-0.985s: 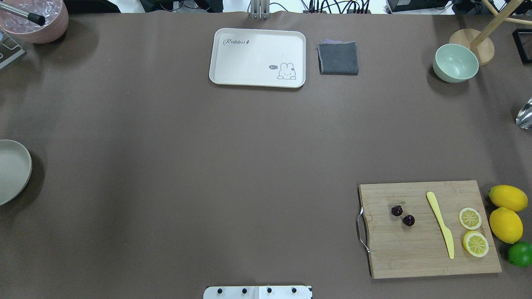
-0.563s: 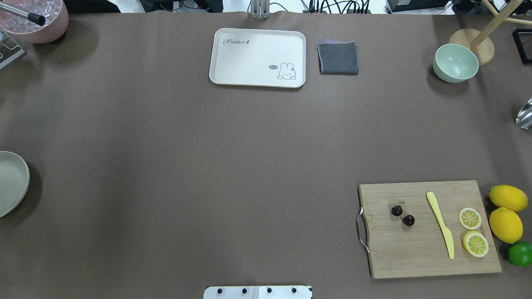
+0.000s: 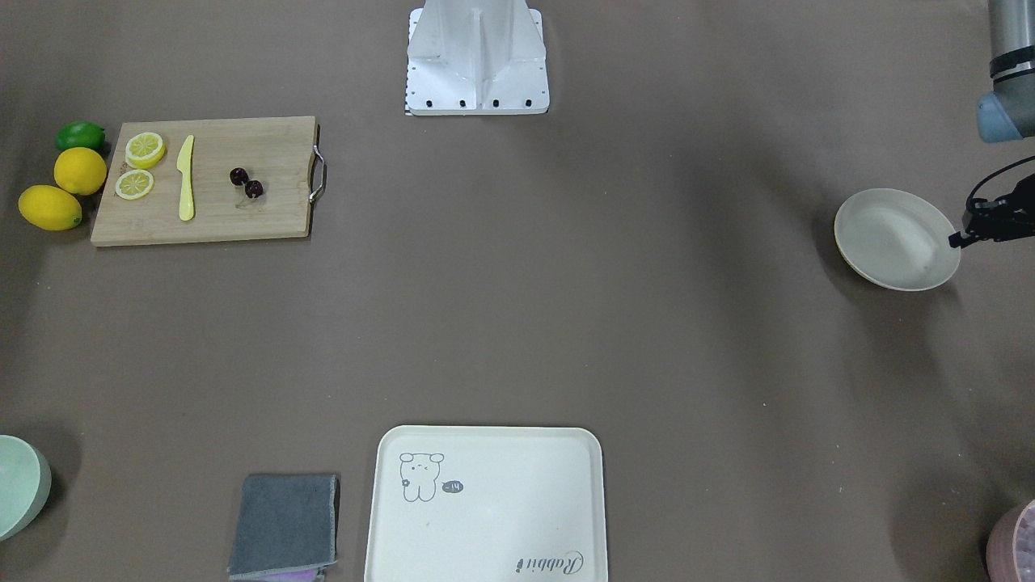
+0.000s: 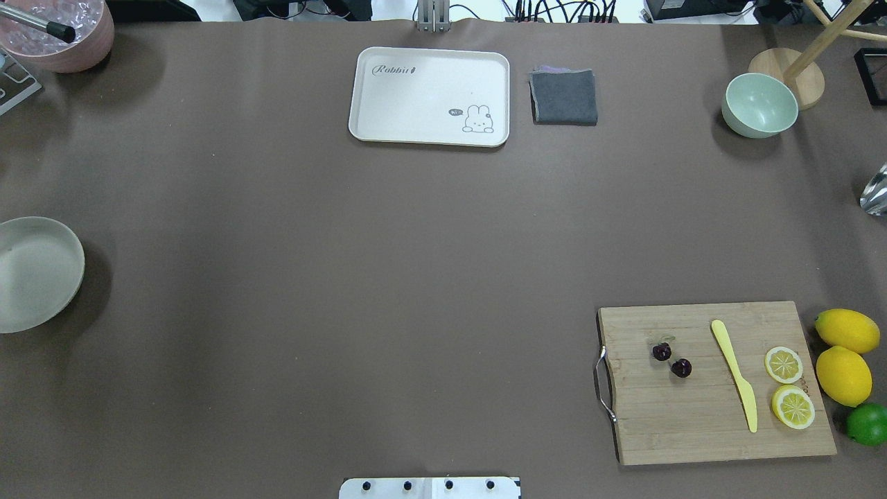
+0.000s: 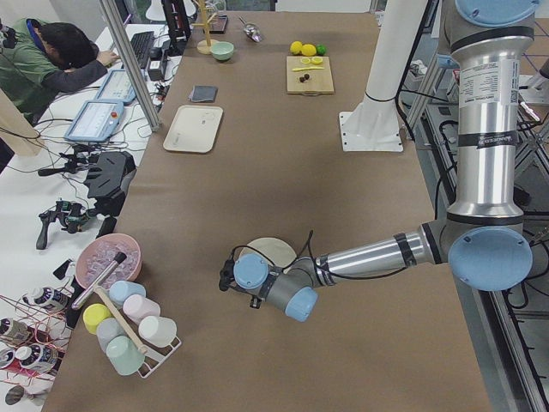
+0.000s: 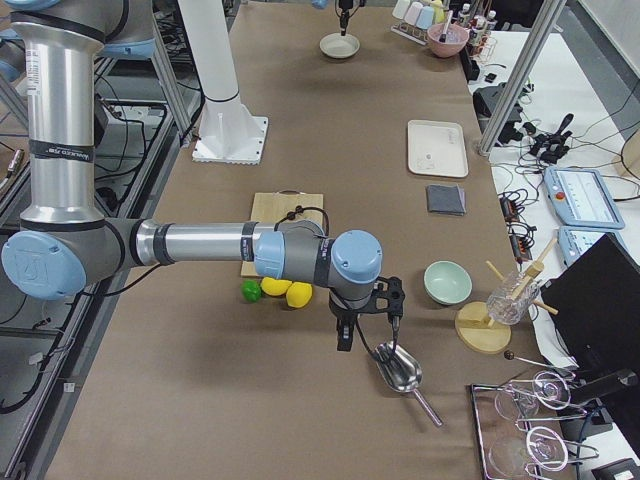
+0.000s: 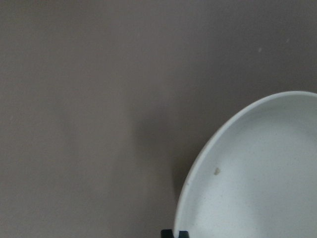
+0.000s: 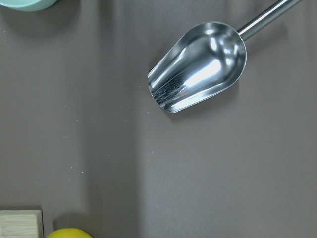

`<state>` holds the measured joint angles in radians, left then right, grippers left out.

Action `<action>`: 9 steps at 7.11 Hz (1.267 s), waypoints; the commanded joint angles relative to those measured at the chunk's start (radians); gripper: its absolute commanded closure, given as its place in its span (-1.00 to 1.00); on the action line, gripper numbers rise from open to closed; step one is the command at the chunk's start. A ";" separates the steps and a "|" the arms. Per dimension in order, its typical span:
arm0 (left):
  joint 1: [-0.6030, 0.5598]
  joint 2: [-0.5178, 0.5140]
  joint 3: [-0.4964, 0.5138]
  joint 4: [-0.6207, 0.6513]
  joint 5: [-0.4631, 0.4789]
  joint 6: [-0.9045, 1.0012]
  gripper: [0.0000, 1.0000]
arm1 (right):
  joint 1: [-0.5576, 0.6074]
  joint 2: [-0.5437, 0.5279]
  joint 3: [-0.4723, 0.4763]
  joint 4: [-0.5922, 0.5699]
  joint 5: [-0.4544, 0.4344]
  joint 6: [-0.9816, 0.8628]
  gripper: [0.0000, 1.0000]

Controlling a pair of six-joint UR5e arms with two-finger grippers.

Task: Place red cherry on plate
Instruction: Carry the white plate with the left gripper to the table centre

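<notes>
While cherry point(image 4: 662, 351) sits on cutting board point(image 4: 693, 423), left fingers point(image 3: 963, 236) pinch plate point(image 3: 889, 242) rim; right fingers point(image 6: 344, 337) are spread, holding nothing.

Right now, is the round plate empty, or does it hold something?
Empty: the plate shows a bare inside; the red cherry lies on the cutting board.

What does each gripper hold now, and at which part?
The left gripper seems to grip the plate at its rim. The right gripper holds nothing.
</notes>
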<state>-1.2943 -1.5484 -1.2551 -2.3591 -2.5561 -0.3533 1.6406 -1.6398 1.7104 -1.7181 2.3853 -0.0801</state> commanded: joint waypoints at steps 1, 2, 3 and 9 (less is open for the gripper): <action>0.000 -0.149 -0.032 0.011 -0.079 -0.213 1.00 | 0.002 -0.002 0.000 0.000 0.000 0.000 -1.00; 0.006 -0.226 -0.049 0.006 -0.079 -0.348 1.00 | 0.002 0.003 0.002 0.000 0.000 0.000 -1.00; 0.088 -0.290 -0.085 0.006 -0.069 -0.474 1.00 | 0.002 0.003 0.021 0.000 0.000 0.002 -1.00; 0.565 -0.597 -0.196 0.072 0.427 -0.791 1.00 | -0.007 0.015 0.100 -0.002 0.015 0.008 -1.00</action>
<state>-0.8343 -2.0991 -1.4331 -2.2992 -2.2446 -1.1214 1.6373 -1.6254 1.7943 -1.7183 2.3937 -0.0730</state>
